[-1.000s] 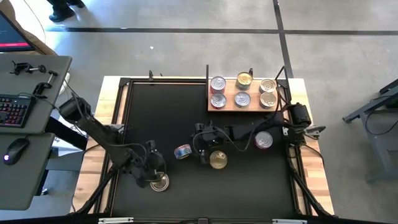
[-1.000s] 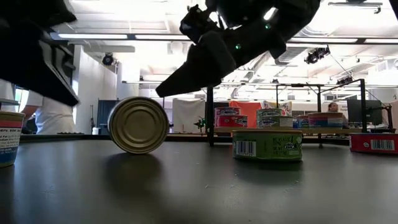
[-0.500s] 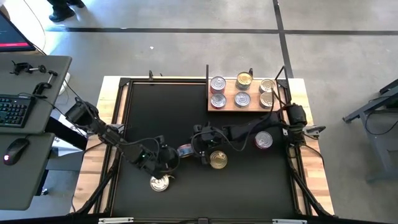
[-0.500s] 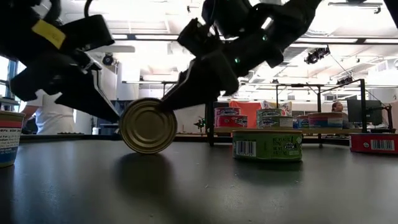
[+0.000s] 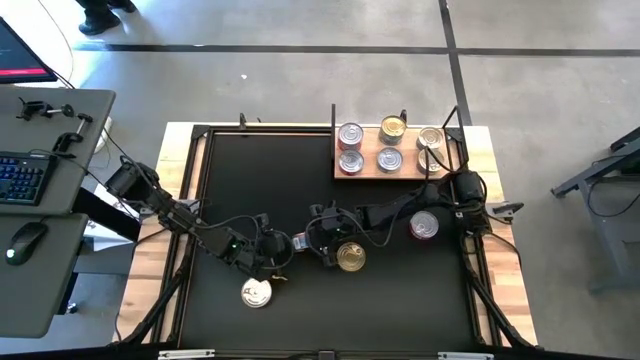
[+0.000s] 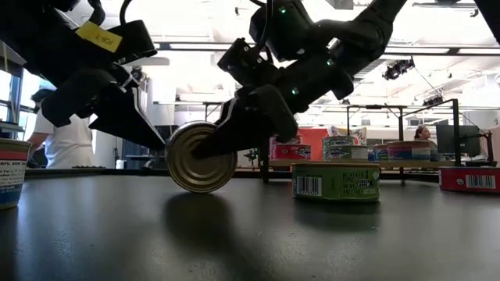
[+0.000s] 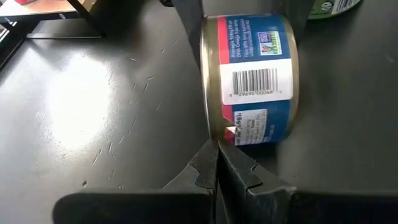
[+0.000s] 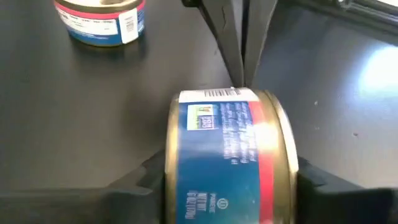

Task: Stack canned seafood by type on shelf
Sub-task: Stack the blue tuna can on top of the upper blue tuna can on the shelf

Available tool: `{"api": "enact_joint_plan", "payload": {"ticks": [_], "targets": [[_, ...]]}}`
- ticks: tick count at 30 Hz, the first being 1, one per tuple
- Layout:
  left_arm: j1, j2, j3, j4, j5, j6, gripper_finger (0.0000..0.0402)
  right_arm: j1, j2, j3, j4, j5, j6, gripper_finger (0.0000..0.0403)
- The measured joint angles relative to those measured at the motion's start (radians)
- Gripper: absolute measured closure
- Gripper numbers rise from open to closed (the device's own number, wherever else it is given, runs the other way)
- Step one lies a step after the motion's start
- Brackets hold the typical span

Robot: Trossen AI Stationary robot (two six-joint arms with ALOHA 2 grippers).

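A tin with a blue-and-red label (image 5: 297,241) stands on its curved side on the black mat, its gold flat end facing the low view (image 6: 201,160). My right gripper (image 5: 308,238) comes at it from the table's right and is shut on it. My left gripper (image 5: 280,250) is shut, with its tips at the tin's other side (image 7: 217,158). The wooden shelf (image 5: 410,173) at the far right holds several tins, silver-lidded and gold-lidded. Loose tins lie flat on the mat: a gold-lidded one (image 5: 350,257), a silver-lidded one (image 5: 256,293) and a red-sided one (image 5: 424,226). My left gripper touches the tin's rim (image 7: 219,138) with the tips of its shut fingers (image 8: 239,56), coming slanting down from the table's left. My right gripper has one finger on each flat end of the tin (image 8: 177,186), pinching it across its height. It comes slanting down from the right. The tin rests on its curved side (image 6: 199,190) on the mat.
Black metal posts stand at the shelf's edges (image 5: 333,112). The green-labelled gold-lidded tin (image 6: 336,181) lies close to the right gripper on its near side. A desk with keyboard and mouse (image 5: 25,175) stands left of the table. People show in the room beyond (image 6: 66,144).
My left gripper has moved away from the silver-lidded tin, toward the far side and the right, up to the tin standing on its side. That tin has rolled a short way to the right, in between the right gripper's fingers.
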Motion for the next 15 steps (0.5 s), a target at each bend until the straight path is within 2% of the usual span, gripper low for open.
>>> {"api": "enact_joint_plan", "payload": {"ticks": [1, 6, 10, 15], "targets": [[0.0, 0.0, 0.0, 0.0, 0.0, 0.0, 0.0401, 0.0, 0.0, 0.0, 0.003, -0.001, 0.006, 0.0237], [-0.016, -0.017, 0.0, -0.031, -0.012, -0.038, 0.0402, 0.001, -0.003, 0.0, -0.004, 0.022, 0.053, 0.0236], [-0.055, -0.052, 0.0, -0.12, -0.055, -0.126, 0.0402, 0.011, -0.042, 0.0, -0.073, 0.125, 0.074, 0.0236], [-0.106, -0.07, 0.0, -0.199, -0.131, -0.229, 0.0401, 0.037, -0.151, -0.001, -0.187, 0.25, 0.075, 0.0236]]}}
